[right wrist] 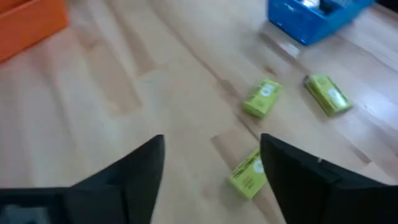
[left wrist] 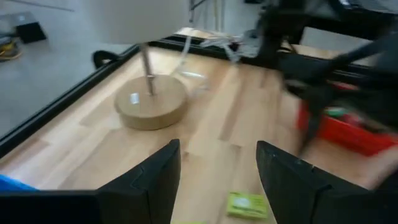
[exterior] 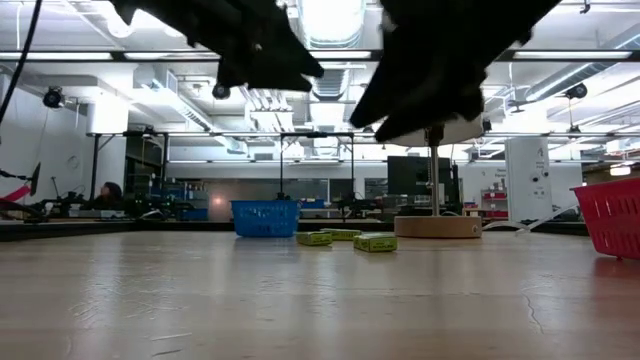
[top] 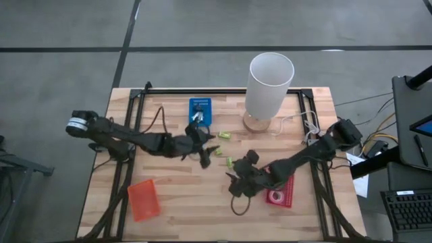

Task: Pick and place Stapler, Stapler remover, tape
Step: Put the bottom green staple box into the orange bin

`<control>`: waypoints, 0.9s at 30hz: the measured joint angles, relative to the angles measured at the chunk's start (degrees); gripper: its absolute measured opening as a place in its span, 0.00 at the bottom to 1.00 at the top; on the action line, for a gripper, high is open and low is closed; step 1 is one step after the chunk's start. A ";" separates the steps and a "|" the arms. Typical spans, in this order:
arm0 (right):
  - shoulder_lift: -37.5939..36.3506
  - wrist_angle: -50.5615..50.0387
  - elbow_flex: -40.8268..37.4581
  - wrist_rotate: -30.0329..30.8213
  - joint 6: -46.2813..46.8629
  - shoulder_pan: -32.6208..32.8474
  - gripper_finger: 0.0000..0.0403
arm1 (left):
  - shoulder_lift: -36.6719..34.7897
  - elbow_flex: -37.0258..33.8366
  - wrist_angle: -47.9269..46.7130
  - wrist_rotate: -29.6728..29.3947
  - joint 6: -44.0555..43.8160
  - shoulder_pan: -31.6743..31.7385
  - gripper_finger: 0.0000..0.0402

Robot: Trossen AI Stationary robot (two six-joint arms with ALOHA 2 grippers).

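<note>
Both the right end effector (right wrist: 211,180) and left end effector (left wrist: 217,180) gape empty; overhead and the right wrist view show the orange tray (top: 143,200).

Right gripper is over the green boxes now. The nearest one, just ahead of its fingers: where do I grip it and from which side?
Come straight down on the nearest green box and close the right gripper across its two long sides. It lies flat on the table, clear of the other two boxes, and the open fingers are still well above it.

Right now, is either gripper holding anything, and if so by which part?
Nothing is held. The left gripper and the right gripper both have open jaws with only bare wooden table between them; small green boxes lie loose.
</note>
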 joint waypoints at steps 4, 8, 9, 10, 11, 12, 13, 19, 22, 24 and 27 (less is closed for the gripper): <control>2.20 0.04 0.04 -0.14 2.34 -2.54 0.72 | -0.20 0.00 0.10 -0.48 -0.01 -4.38 0.53; 4.79 -0.02 0.06 -2.90 4.33 -4.71 0.75 | -0.86 0.00 0.94 -0.43 -0.03 -7.50 0.53; 5.50 -0.12 0.06 -3.39 4.48 -5.12 0.75 | -1.06 0.00 1.20 -0.45 -0.02 -8.10 0.53; 6.29 -0.10 0.06 -3.92 4.71 -5.44 0.75 | -1.17 0.00 1.32 -0.47 0.00 -8.68 0.53; 7.06 -0.08 0.06 -4.11 5.00 -5.78 0.75 | -1.18 0.00 1.36 -0.51 0.03 -9.12 0.53; 7.64 -0.17 0.06 -4.28 5.15 -6.07 0.74 | -1.18 0.00 1.34 -0.55 0.03 -9.50 0.53; 8.36 -0.08 0.06 -4.40 5.24 -6.33 0.74 | -1.18 0.00 1.45 -0.61 0.01 -9.78 0.53; 11.22 -0.16 0.06 -5.00 6.28 -7.31 0.70 | -1.20 0.00 2.24 -0.70 -0.01 -10.30 0.53; 13.26 -0.24 0.06 -7.58 7.79 -8.27 0.68 | -1.20 0.00 2.81 -0.70 -0.03 -10.30 0.53; 14.21 -0.11 0.26 -8.49 8.02 -8.61 0.67 | -1.20 0.00 2.87 -0.70 -0.05 -10.30 0.53; 15.04 0.02 0.34 -8.14 8.02 -8.58 0.63 | -1.20 0.00 3.14 -0.70 -0.07 -10.35 0.53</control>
